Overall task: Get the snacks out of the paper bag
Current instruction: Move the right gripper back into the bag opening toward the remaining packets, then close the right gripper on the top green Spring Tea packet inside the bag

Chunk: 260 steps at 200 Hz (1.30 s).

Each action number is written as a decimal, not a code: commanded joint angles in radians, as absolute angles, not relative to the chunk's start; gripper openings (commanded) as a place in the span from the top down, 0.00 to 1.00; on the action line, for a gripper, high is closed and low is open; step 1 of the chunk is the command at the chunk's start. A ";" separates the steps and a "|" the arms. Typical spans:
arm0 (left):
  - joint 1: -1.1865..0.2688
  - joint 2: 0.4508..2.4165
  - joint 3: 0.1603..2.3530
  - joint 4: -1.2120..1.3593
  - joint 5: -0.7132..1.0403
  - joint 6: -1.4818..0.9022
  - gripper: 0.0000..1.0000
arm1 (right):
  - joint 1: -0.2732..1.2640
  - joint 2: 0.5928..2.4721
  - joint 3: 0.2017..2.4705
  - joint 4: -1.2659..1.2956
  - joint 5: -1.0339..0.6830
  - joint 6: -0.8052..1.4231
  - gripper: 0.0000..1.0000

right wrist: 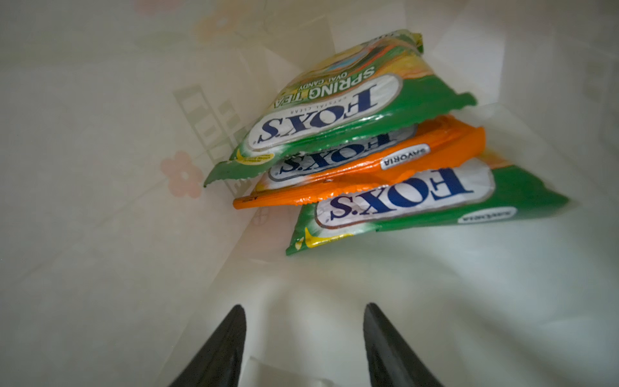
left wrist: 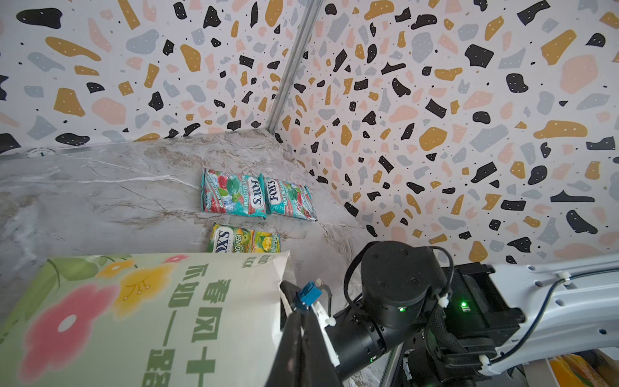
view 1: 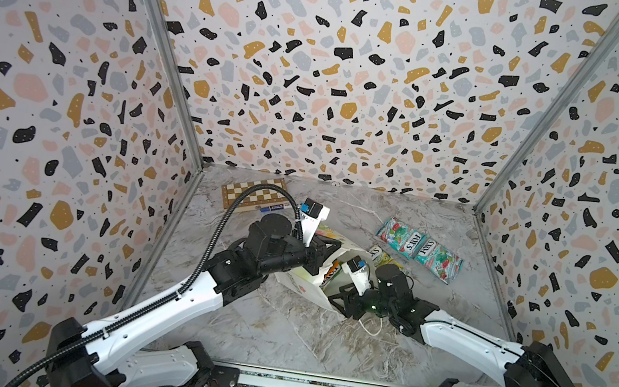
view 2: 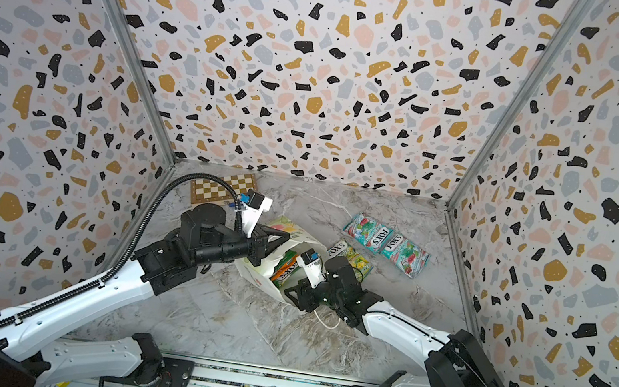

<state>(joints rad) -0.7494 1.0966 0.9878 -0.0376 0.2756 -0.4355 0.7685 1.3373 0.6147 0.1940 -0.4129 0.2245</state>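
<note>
Right tool [right wrist: 303,318]: inside the paper bag [right wrist: 100,207], jaws partway apart with nothing between them. The tips are short of the snacks. Right wrist view shows three packets stacked and leaning against the bag's inner wall. They are an upper green packet [right wrist: 328,110], an orange packet [right wrist: 385,157] in the middle and a lower green packet [right wrist: 435,201], all lettered FOX'S.

Left tool [view 1: 333,245]: jaws pressed together, apparently on the far rim of the bag mouth. The bag sits tilted mid-bench [view 1: 276,336] with its mouth open. Orange and green packet edges show inside it in both top views. The right arm reaches into the mouth from the right.

A white cord handle [view 1: 372,331] loops on the bench under the right arm.

Outside the bag, a green-yellow packet [left wrist: 244,239] lies flat just beside it, partly hidden by the right arm in a top view. Further toward the back right, a teal-red packet [view 1: 402,236] touches a second teal-red packet [view 1: 438,261]; both lie flat, side by side.

A chessboard [view 1: 253,192] lies at the back left, apart from the bag.
</note>
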 commanded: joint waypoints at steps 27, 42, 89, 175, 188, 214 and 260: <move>-0.759 1.098 0.980 0.014 0.299 -0.440 1.00 | 0.857 1.392 0.679 0.186 -0.333 0.175 0.40; -0.758 1.098 0.980 0.012 0.299 -0.437 1.00 | 0.871 1.401 0.685 0.181 -0.298 0.176 0.39; -0.762 1.100 0.979 0.006 0.305 -0.434 1.00 | 0.873 1.350 0.655 0.250 -0.175 0.285 0.39; -0.767 1.102 0.982 -0.003 0.307 -0.428 1.00 | 0.871 1.347 0.629 0.470 -0.137 0.691 0.44; -0.768 1.101 0.982 -0.003 0.307 -0.426 1.00 | 0.868 1.364 0.631 0.502 -0.151 0.733 0.45; -0.769 1.102 0.980 -0.006 0.307 -0.424 1.00 | 0.865 1.395 0.637 0.556 -0.174 0.806 0.49; -0.770 1.106 0.979 -0.006 0.310 -0.422 1.00 | 0.852 1.469 0.675 0.579 -0.206 0.882 0.54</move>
<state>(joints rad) -0.7643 1.1019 0.9878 -0.0433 0.2955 -0.4339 0.8612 1.4479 0.6277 0.5251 -0.1719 0.8165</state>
